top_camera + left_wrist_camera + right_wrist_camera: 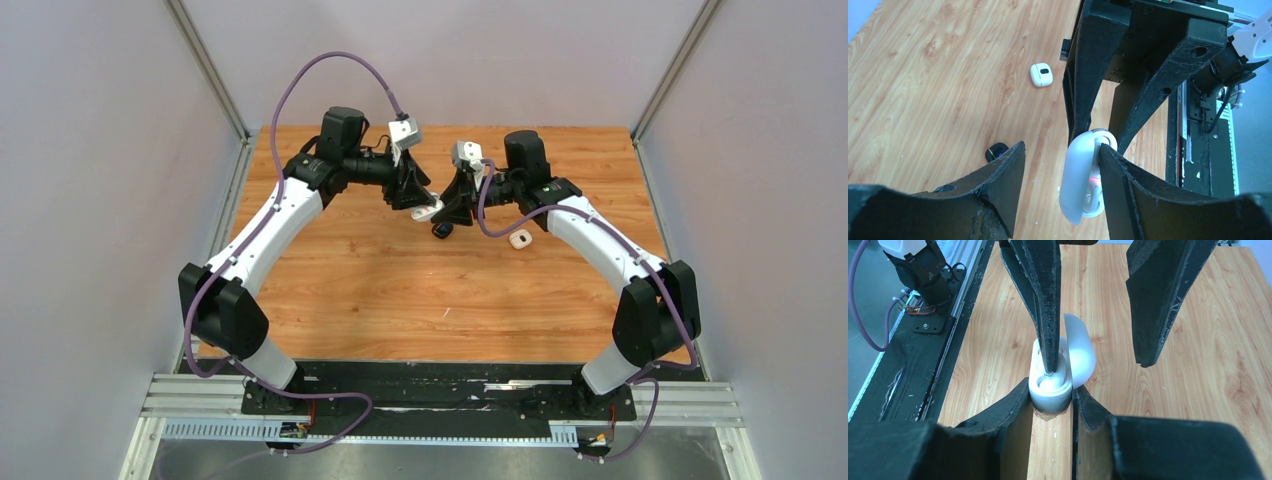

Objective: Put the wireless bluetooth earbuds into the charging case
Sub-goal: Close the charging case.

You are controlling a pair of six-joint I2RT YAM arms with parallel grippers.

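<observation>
Glossy white rounded charging case [1049, 396], lid open, clamped in right fingers [998, 415]; left fingers [1045, 300] spread, one tip inside.

This looks like a robotics lab test cell. A wood-grain worktop [400, 290] is boxed in on 3 sides by plain pale panels [90, 180] on aluminium posts [207, 65]. At the worktop's near edge, a left arm [290, 210] and right arm [590, 225] stand bolted to a black plate [440, 375] on aluminium rails [195, 395]. Purple cables [335, 55] loop above the worktop.

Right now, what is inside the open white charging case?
What seems a white earbud sits in the charging case; a finger of the left end effector covers the rest.
</observation>
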